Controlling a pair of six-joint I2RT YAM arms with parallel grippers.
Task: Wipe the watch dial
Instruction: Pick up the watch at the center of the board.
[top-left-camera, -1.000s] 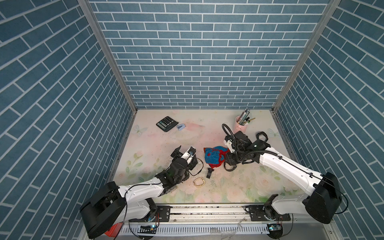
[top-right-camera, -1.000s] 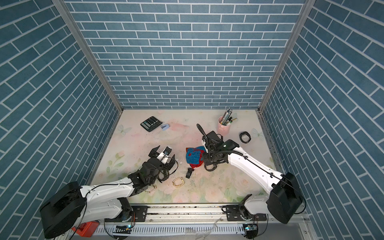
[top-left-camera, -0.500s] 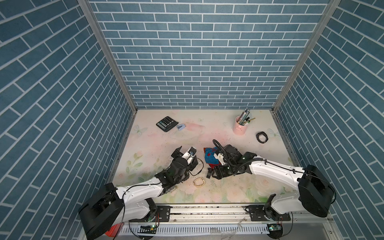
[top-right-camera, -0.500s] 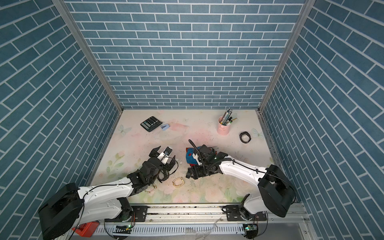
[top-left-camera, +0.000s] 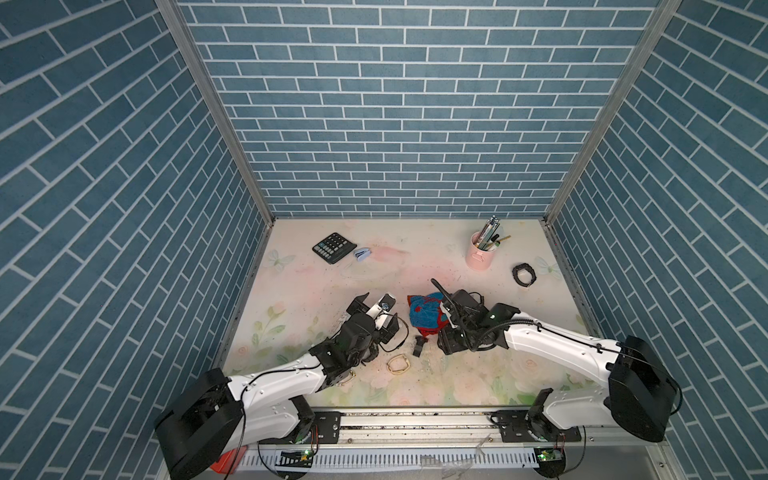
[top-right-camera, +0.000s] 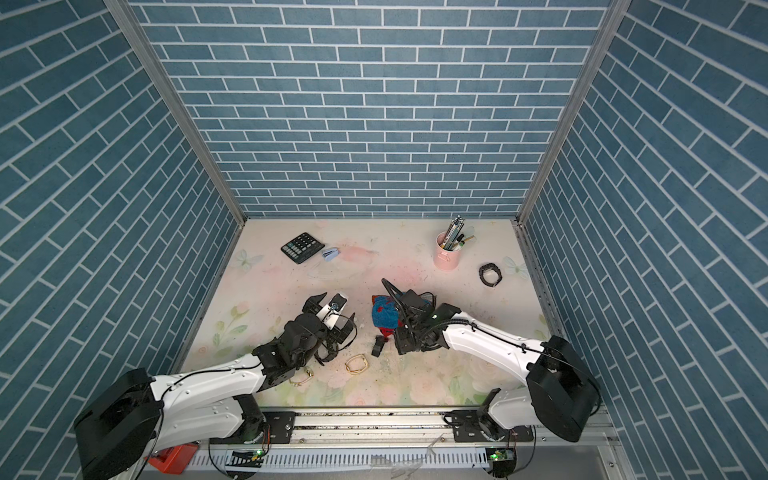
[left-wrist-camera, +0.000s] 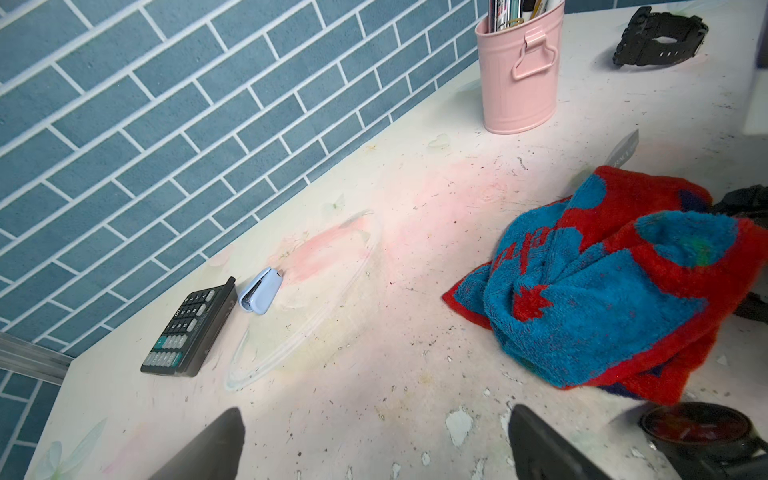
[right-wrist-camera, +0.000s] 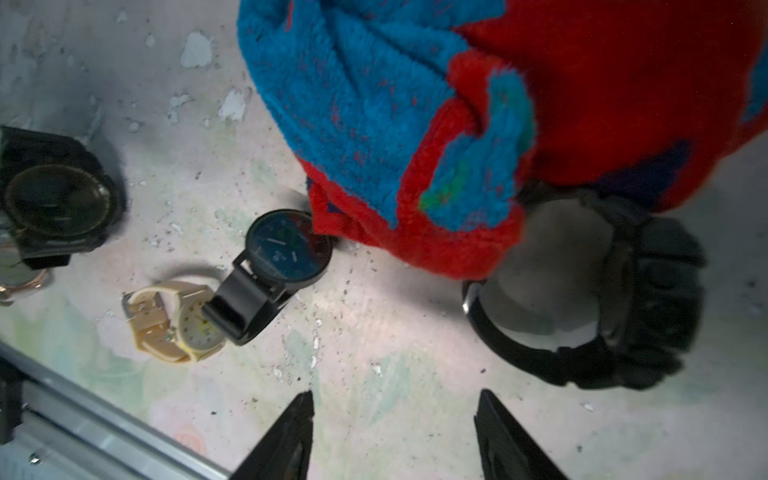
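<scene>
A crumpled red and blue towel (top-left-camera: 424, 316) (right-wrist-camera: 415, 104) lies mid-table, held by nothing. A black-strapped watch with a dark blue dial (right-wrist-camera: 289, 253) (top-left-camera: 419, 345) lies face up at the towel's front edge, the cloth just touching its rim. A chunky black watch (right-wrist-camera: 602, 291) sits partly under the towel. My right gripper (right-wrist-camera: 395, 411) (top-left-camera: 446, 347) hovers low just in front of the towel, open with bare table between its fingers. To the towel's left, my left gripper (top-left-camera: 372, 300) (left-wrist-camera: 376, 419) is open wide and empty.
A beige watch (right-wrist-camera: 178, 324) (top-left-camera: 399, 365) and a large black watch (right-wrist-camera: 58, 203) lie near the front rail. A calculator (top-left-camera: 334, 247), a small blue stapler (top-left-camera: 362, 254), a pink pen cup (top-left-camera: 480, 251) and another black watch (top-left-camera: 524, 275) stand further back.
My right arm swung from the towel's right side round to its front and dropped lower, its jaws opening wider. The towel stays on the table. The left arm has not moved.
</scene>
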